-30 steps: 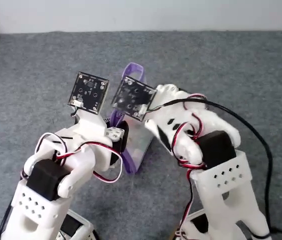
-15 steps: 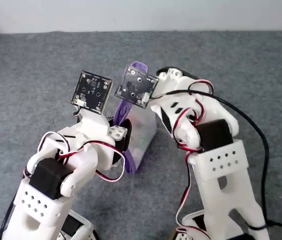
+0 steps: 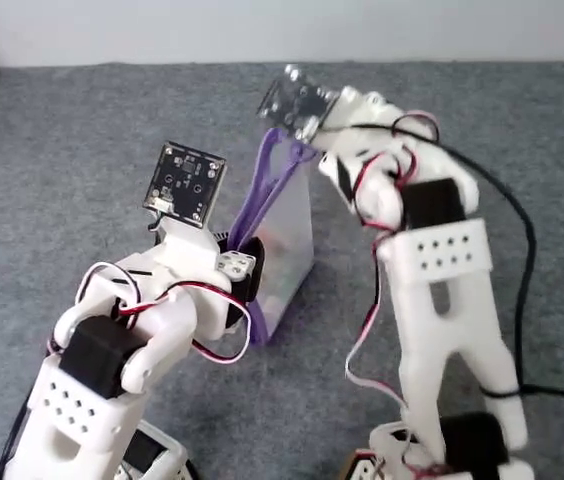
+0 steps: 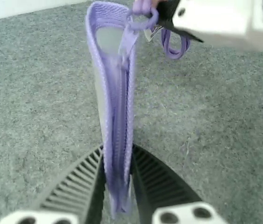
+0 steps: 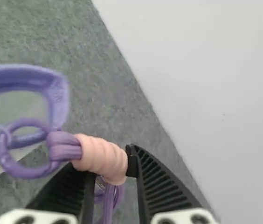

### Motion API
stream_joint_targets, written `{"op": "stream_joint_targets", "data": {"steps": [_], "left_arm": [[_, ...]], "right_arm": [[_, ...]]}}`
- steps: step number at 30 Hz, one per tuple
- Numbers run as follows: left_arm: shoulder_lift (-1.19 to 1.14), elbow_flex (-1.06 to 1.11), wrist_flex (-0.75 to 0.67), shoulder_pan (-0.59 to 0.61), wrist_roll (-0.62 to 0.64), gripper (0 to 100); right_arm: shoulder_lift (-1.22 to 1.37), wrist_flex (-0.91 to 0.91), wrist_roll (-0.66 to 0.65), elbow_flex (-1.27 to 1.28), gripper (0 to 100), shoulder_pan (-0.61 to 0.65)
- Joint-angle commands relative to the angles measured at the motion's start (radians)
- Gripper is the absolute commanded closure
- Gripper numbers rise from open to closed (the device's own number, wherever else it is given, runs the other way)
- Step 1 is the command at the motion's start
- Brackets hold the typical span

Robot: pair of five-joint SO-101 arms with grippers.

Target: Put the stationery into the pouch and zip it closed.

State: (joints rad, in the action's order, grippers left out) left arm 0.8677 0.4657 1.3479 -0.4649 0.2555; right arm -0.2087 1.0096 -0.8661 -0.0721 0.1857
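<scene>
Left jaws on pouch (image 4: 117, 121), right on zip-pull (image 5: 99, 158).

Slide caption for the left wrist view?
Left gripper clamps one end of the upright purple pouch; right gripper grips the zipper pull at the other end.

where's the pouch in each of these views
high view: the pouch stands on edge mid-picture, between the two arms.
left wrist view: its near end is clamped in the left gripper, and it stretches away from there.
right wrist view: its purple end sits just beyond the zipper pull held in the right gripper.
shared landmark: the pouch's purple top corner.
</scene>
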Motion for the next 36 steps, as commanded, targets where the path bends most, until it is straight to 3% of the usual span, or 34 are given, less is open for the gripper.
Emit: {"op": "stream_joint_targets", "data": {"steps": [1, 14, 31, 36], "left_arm": [[0.012, -0.008, 0.003, 0.005, -0.003, 99], [0.017, -0.008, 0.006, 0.006, -0.003, 99], [0.017, -0.016, -0.002, 0.006, -0.003, 99], [0.021, -0.021, 0.008, 0.008, 0.011, 84]], "right_arm": [[0.077, 0.027, 0.023, -0.127, 98.8, -0.107], [0.358, 0.047, 0.057, -0.367, 98.8, -0.222], [0.251, 0.278, 0.078, -0.407, 98.8, -0.163], [0.229, 0.366, 0.097, -0.407, 98.8, -0.163]]}}
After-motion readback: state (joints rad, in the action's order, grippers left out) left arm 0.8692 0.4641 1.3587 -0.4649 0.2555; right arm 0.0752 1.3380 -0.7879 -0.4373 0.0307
